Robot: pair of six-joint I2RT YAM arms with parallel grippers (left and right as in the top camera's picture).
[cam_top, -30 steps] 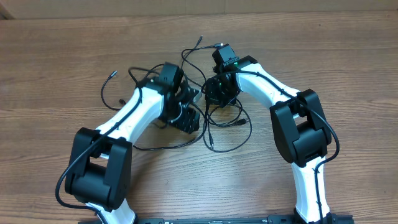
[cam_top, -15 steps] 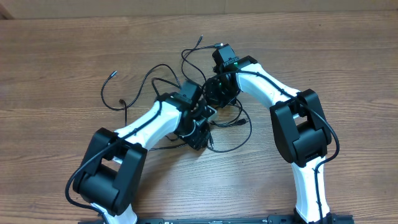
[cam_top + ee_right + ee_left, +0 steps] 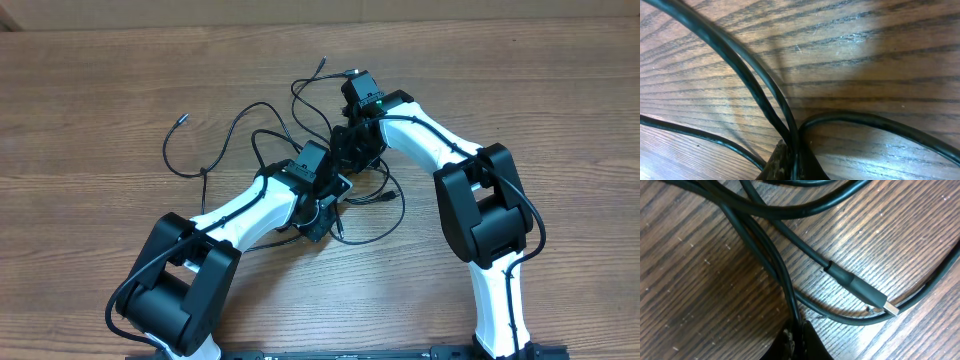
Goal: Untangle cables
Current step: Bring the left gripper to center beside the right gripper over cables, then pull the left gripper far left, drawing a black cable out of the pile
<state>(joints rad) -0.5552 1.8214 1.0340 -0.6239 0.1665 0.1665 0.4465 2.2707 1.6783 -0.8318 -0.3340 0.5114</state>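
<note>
Closed on the cables (image 3: 855, 286), the left pincer (image 3: 796, 339) sits just beside the right pincer (image 3: 792, 159), also clamped on them; two near holds likely let strands be drawn apart.

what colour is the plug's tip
Silver tip on a black plug; best in the left wrist view.

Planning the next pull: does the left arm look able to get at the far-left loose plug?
Probably, but not yet: the left gripper is shut on cables; the plug lies uncovered.
</note>
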